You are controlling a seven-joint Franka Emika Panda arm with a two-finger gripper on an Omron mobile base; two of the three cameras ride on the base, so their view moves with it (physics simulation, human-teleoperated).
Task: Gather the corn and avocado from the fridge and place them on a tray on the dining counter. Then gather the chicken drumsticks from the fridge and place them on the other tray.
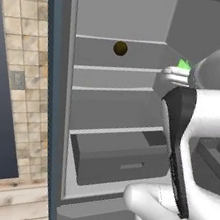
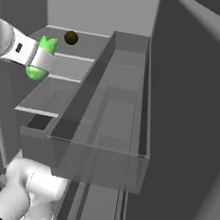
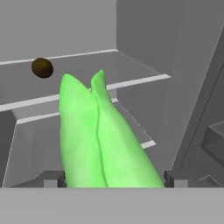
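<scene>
Inside the open fridge (image 1: 58, 98), the robot's hand (image 3: 114, 177) grips the corn (image 3: 100, 140), a bright green husked ear, its fingertips (image 3: 51, 179) set wide on either side of the ear's middle. The corn's two pointed leaf tips aim toward the fridge's back wall, and the ear is held in the air above the glass shelves (image 1: 115, 87) (it rests on none of them). The avocado (image 1: 120, 48), small, dark and round, sits on an upper shelf near the back wall, well apart from the hand. Below the shelves, a grey drawer (image 1: 119, 159) stands partly pulled out. A clear door bin (image 2: 104, 126) runs along the fridge door at right.
</scene>
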